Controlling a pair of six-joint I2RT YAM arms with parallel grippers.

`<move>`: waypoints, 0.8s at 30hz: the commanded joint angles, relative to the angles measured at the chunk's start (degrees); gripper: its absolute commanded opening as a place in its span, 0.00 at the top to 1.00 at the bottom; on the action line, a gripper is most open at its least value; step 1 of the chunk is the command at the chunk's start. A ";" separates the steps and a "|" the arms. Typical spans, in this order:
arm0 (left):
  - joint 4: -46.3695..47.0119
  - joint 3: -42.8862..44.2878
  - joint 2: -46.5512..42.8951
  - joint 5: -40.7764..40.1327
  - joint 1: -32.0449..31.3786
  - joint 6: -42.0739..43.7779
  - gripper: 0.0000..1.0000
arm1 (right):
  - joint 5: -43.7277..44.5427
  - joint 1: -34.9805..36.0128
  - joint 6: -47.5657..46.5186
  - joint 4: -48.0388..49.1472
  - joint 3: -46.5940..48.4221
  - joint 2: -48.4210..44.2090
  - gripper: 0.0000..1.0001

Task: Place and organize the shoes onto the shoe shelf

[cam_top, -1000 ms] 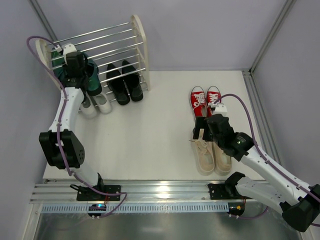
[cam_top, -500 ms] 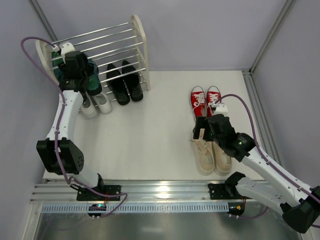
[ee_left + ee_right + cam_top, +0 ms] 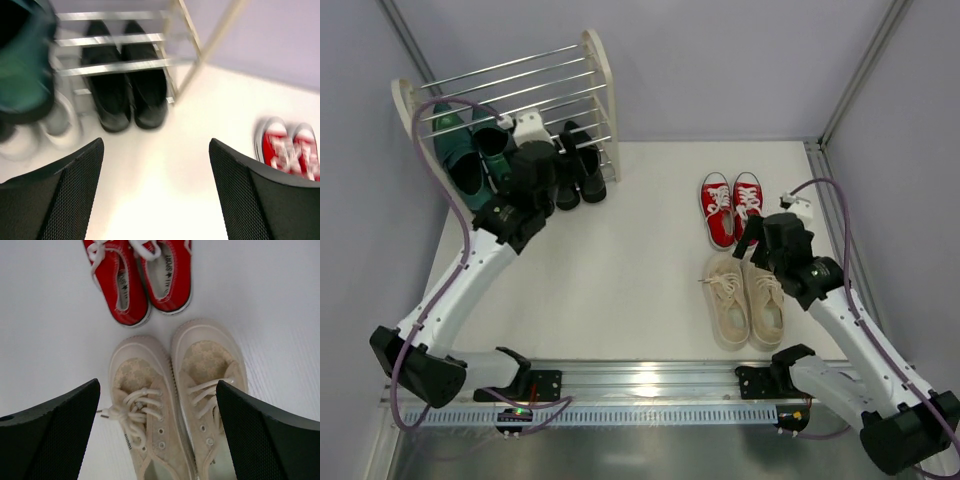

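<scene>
Beige lace-up sneakers [image 3: 170,405] sit on the desk [image 3: 40,340] directly under my right claw [image 3: 157,385], spread wide and empty, I judge for pickup; left claw [image 3: 156,142], likewise empty, faces the shoe shelf [image 3: 597,70].

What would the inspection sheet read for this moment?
Surface: white table, no spills seen.
Job's things: shoe shelf far left; green loafers and black dress shoes in it; white sneakers blurred at its foot; red sneakers and beige sneakers on the table, right.
Clutter: nothing seen.
Grippers: left gripper open, empty, facing the shelf; right gripper open, empty, over the beige pair.
Cables: purple cables loop along both arms.
Surroundings: lavender walls; metal rail at the near edge.
</scene>
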 commanded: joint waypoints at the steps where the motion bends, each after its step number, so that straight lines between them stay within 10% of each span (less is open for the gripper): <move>1: -1.58 -5.88 -0.74 -2.45 -7.31 -4.25 0.16 | -4.81 -9.80 1.07 -0.85 3.55 3.45 0.03; 15: -4.21 -19.53 -11.71 -1.31 -15.94 -11.37 0.16 | -8.95 -12.12 -7.45 10.49 15.23 23.20 0.00; 24: -8.97 -28.57 -22.35 1.76 -16.38 -16.29 0.16 | -9.22 -12.56 -12.47 11.81 21.75 39.92 0.21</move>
